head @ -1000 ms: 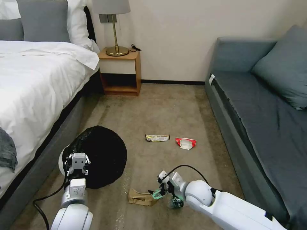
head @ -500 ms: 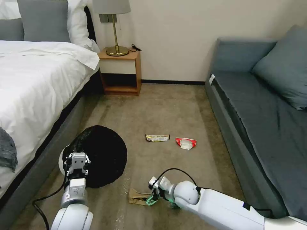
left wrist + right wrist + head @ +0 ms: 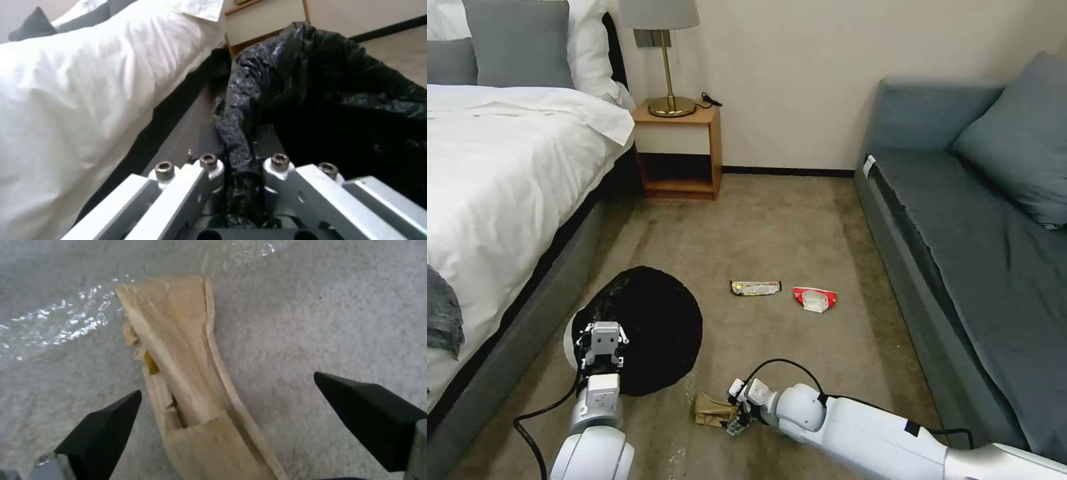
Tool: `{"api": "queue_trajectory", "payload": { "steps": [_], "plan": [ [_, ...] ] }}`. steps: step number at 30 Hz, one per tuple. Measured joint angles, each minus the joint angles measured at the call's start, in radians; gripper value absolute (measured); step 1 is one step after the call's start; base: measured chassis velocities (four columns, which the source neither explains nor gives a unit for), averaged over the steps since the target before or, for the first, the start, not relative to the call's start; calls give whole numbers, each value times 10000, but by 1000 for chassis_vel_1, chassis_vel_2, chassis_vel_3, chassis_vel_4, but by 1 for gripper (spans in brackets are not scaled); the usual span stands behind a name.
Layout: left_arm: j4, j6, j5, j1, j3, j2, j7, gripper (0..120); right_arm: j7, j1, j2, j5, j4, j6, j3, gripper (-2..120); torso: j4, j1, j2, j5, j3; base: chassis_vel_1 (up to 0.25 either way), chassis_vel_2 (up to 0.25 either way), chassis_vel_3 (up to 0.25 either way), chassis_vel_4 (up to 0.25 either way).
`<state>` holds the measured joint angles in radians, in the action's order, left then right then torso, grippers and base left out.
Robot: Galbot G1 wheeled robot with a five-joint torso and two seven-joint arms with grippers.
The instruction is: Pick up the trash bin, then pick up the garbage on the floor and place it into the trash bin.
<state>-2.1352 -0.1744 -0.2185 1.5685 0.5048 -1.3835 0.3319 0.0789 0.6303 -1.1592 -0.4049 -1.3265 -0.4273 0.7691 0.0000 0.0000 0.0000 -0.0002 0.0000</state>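
Crumpled brown paper bag [image 3: 195, 380] lies flat between spread fingers [image 3: 100, 425].

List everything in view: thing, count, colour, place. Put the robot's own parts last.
Round trash bin with crinkly black plastic liner: one, white body, on the carpet beside the bed, rim clamped by the left tool.
Crumpled paper bag: one, brown, on the carpet between the right tool's open fingers.
Long snack wrapper: one, silvery-gold, mid-floor.
Flat wrapper: one, red and white, beside the snack wrapper, toward the sofa.
Bed: one, white linen, grey pillows, left side.
Wooden nightstand: one, brown, against the wall.
Lamp: one, brass base, on the nightstand.
Sofa: one, blue-grey, right side.
Left tool: shut on the bin's rim.
Right tool: open, straddling the paper bag.
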Motion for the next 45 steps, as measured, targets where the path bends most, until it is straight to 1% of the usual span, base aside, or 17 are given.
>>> {"api": "queue_trajectory", "payload": {
  "steps": [4, 7, 10, 14, 15, 16, 18, 21, 25, 26, 29, 32, 35, 39, 40, 42, 45],
  "plan": [
    [8, 31, -1, 1, -39, 19, -9, 4, 177, 1, -273, 338, 477, 114, -7, 99, 1, 0, 0, 1, 0, 0, 0, 0, 0],
    [61, 54, 11, -7, -38, 36, -17, 4, 335, 14, -322, 509, 716, 180, -42, 92, 1, 0, 0, 1, 0, 0, 0, 0, 0],
    [137, 82, 30, -18, -37, 51, -30, 4, 505, 68, -336, 762, 964, 288, -110, 77, 0, 0, 0, 1, 0, 0, 0, 0, 0],
    [158, 89, 35, -23, -47, 69, -32, 4, 574, 106, -363, 856, 1036, 341, -182, 69, 0, 0, 0, 1, 0, 0, 0, 0, 0],
    [161, 91, 44, -28, -80, 99, -34, 4, 616, 135, -394, 892, 1072, 374, -235, 59, 0, 0, 0, 2, 0, 0, 0, 0, 0],
    [161, 91, 44, -28, -80, 99, -34, 4, 616, 135, -394, 892, 1072, 374, -235, 59, 0, 0, 0, 2, 0, 0, 0, 0, 0],
    [159, 92, 74, -52, -93, 115, -40, 4, 665, 166, -375, 903, 1040, 404, -280, 49, 1, 0, 0, 3, 0, 0, 0, 0, 0],
    [143, 90, 102, -63, -91, 120, -43, 4, 705, 193, -305, 903, 952, 425, -313, 42, 1, 0, 0, 3, 0, 0, 0, 0, 0],
    [166, 99, 135, -44, -52, 126, -52, 4, 746, 251, -41, 890, 666, 456, -440, 24, 0, 0, 0, 3, -1, 0, 0, 0, 0],
    [166, 99, 135, -44, -52, 126, -52, 4, 746, 251, -41, 890, 666, 456, -440, 24, 0, 0, 0, 3, -1, 0, 0, 0, 0],
    [232, 141, 171, 0, 12, 149, -62, 4, 747, 360, 203, 869, 417, 478, -687, 10, 1, 0, 0, 3, 0, 0, 0, 0, 0],
    [247, 173, 236, 31, 84, 186, -64, 4, 733, 614, 405, 868, 165, 520, -1134, 0, 1, 0, 0, 3, 0, 0, 0, 0, 0],
    [244, 183, 302, 57, 127, 228, -56, 4, 722, 941, 605, 921, -97, 648, -1735, 0, 1, 0, 0, 4, 0, 0, 0, 0, 0],
    [106, 172, 460, 83, 168, 353, 2, 4, 777, 1673, 1133, 949, -1050, 955, -3610, 0, -2, 0, 0, 5, -1, 0, 0, 0, 0],
    [106, 172, 460, 83, 168, 353, 2, 4, 777, 1673, 1133, 949, -1050, 955, -3610, 0, -2, 0, 0, 5, -1, 0, 0, 0, 0],
    [45, 150, 457, 69, 113, 344, 18, 4, 867, 1874, 1365, 1157, -1585, 1261, -4581, 0, -1, 0, 0, 4, -1, 0, 0, 0, 0],
    [-2, 148, 428, 60, 20, 311, 25, 4, 958, 1943, 1499, 1556, -1872, 1678, -5251, 0, 0, 0, 0, 4, -2, 0, 0, 0, 0]
  ]
}}
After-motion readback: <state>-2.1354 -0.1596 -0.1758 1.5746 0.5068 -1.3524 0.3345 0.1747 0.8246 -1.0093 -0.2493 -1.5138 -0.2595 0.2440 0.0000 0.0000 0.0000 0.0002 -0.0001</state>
